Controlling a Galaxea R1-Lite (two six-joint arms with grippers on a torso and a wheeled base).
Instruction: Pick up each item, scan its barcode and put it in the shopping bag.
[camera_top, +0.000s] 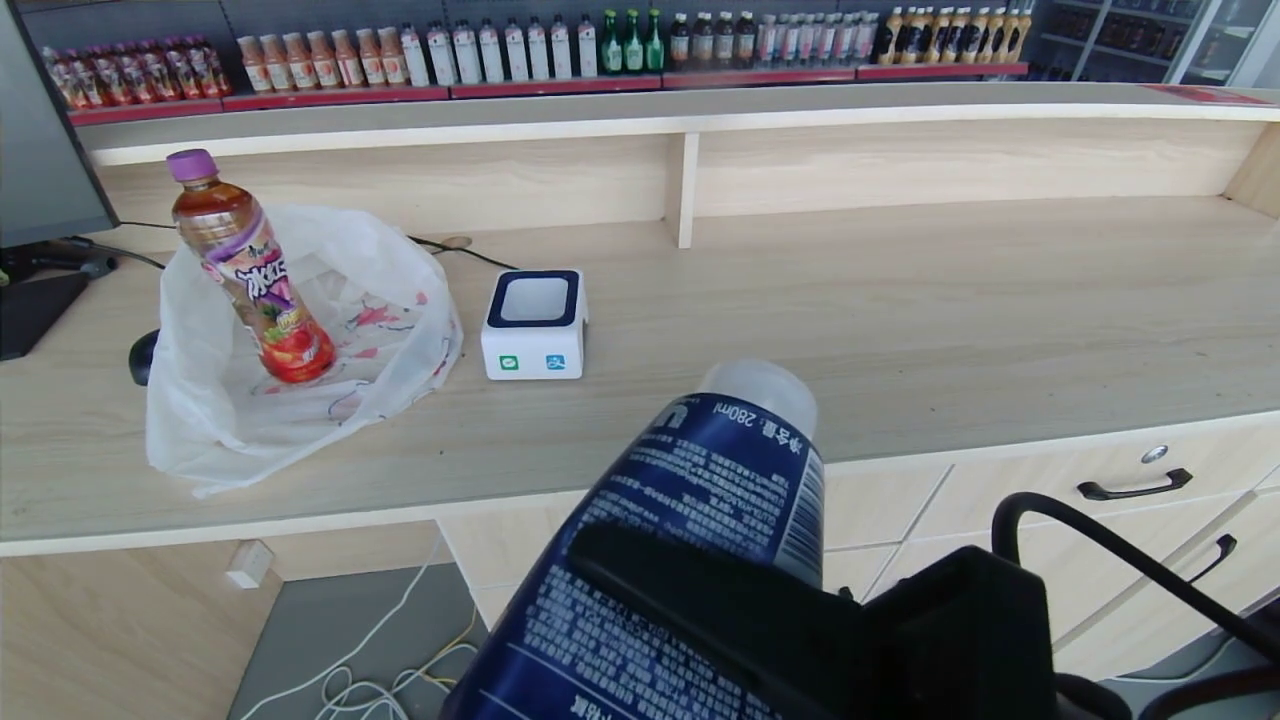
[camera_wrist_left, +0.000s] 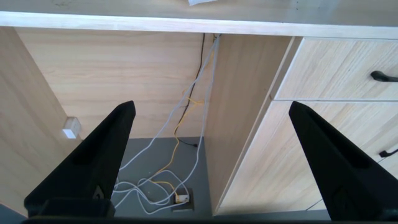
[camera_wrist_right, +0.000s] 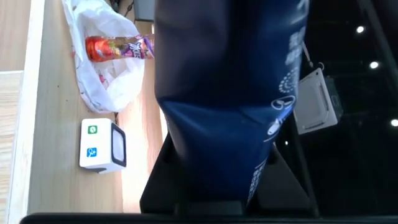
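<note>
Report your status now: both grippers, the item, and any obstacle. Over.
Left gripper open, above counter height. Right gripper shut on blue bottle. Tea bottle leans in shopping bag. No obstacle seen toward scanner.

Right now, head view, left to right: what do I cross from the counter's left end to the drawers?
White shopping bag with the tea bottle standing in it → barcode scanner → blue bottle held in the right pincer → upper drawer handle.
</note>
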